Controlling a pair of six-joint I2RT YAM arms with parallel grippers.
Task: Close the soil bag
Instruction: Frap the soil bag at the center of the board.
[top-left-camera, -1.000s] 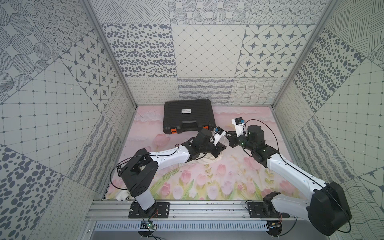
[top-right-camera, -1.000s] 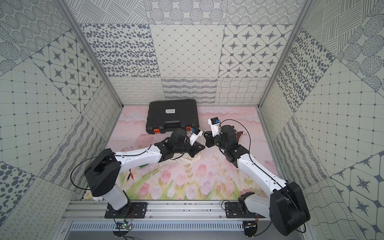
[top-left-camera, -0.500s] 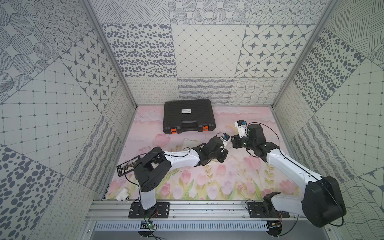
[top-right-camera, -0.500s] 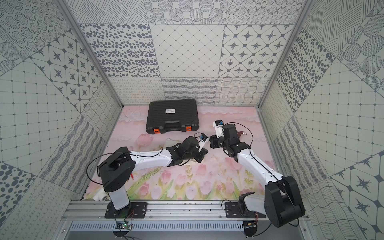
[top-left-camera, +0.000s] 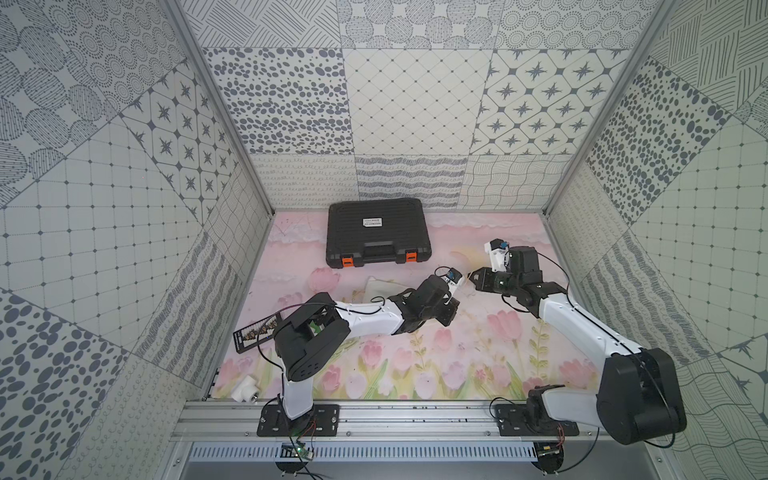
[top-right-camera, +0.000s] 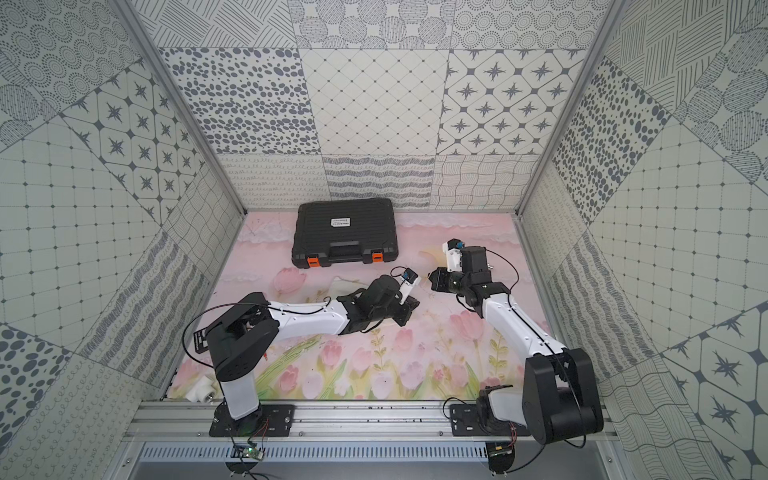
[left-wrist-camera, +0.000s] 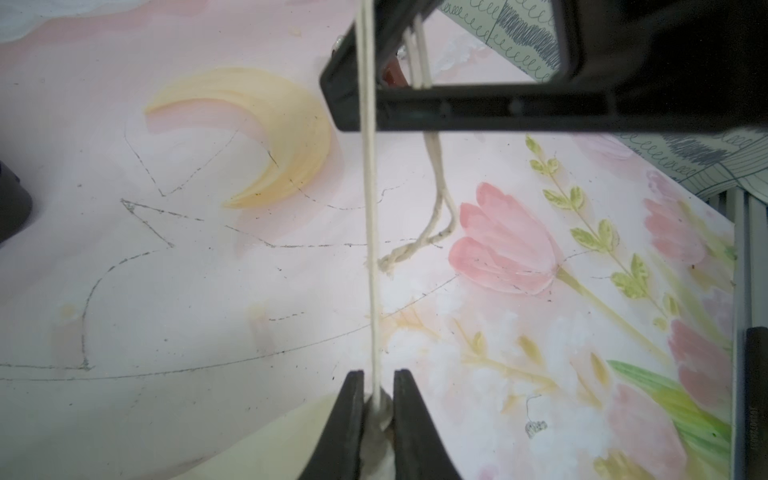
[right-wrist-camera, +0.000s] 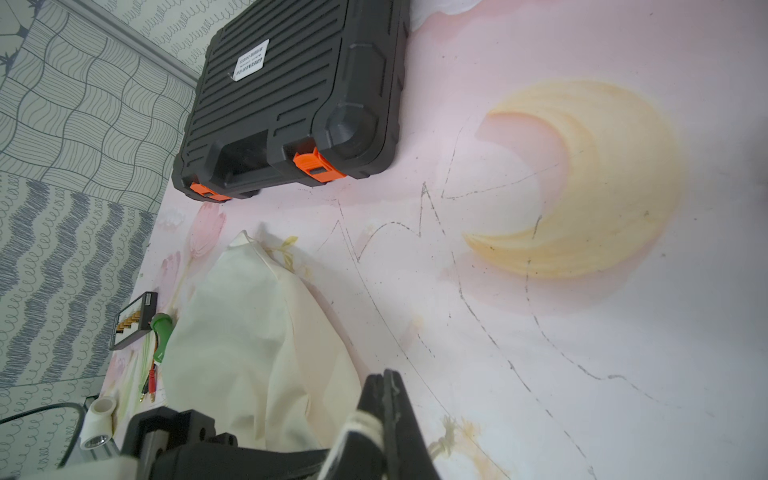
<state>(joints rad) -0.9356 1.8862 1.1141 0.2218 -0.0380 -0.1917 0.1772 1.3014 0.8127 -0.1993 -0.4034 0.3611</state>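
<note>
A: Where's the soil bag (right-wrist-camera: 257, 340), that wrinkled cream-white cloth drawstring sack?
B: Down on the pink tulip-print counter (top-left-camera: 457, 353), on the latch side of the black ribbed plastic case with orange latches (top-left-camera: 376, 232), near it, not touching.
A: Left end effector (left-wrist-camera: 378, 376)?
B: Nearly closed, and it's got the sack's gathered neck pinched between its black jaws, farther from the case than the sack's body.
A: And the right end effector (right-wrist-camera: 384, 376)?
B: Clamped right down on the thin cream cord (left-wrist-camera: 370, 208), which runs taut and straight to the left one. A loose twisted tail of it dangles above the counter.
</note>
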